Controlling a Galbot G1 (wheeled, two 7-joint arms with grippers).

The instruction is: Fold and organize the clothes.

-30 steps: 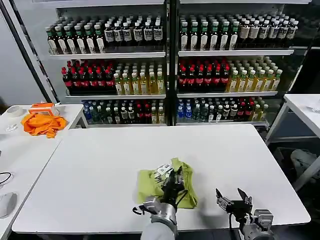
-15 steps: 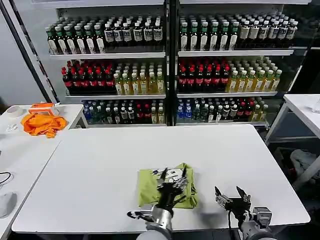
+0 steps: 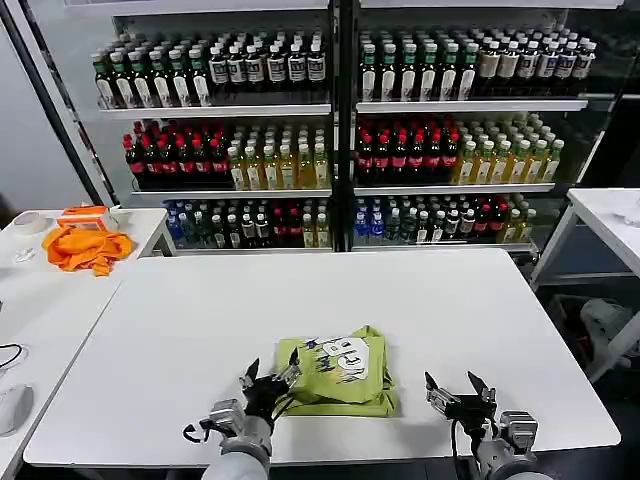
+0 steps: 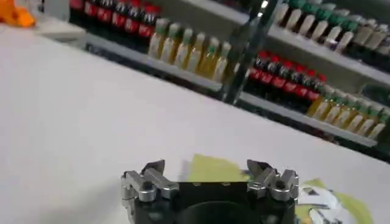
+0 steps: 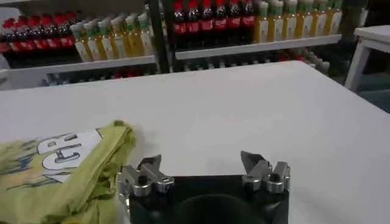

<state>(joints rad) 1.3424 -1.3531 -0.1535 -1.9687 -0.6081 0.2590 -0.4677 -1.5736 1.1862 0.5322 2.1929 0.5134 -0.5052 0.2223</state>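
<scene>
The wide white rectangular table [image 3: 200, 330] fills the middle and lower part of the head view, backed by tall glass-fronted shelves of coloured drink bottles [image 3: 340, 130] across the top of the frame. At lower centre, near the table's front edge, lies the light olive-green cotton T-shirt [image 3: 338, 370], folded into a compact rough square with its white and dark printed graphic facing up. The folding looks done or nearly so, and the step in hand seems to be bringing the open left gripper down to the shirt's left edge; any next move would call for squaring the slightly bulging edges or shifting the bundle to its resting spot, without dragging the layers apart. The left gripper [image 3: 268, 380] sits at the bottom of the frame, just off the shirt's left edge, fingers spread and holding nothing. The right gripper [image 3: 450, 392] waits at lower right, clear of the cloth, also spread and empty. The right wrist view shows the rumpled stacked layers at the shirt's edge in its lower left, which the head view flattens. The left wrist view shows bare table ahead of the left claw, with the shirt at its lower right. At the head view's left edge, a bright orange crumpled cloth [image 3: 85, 248] lies on a side table.
</scene>
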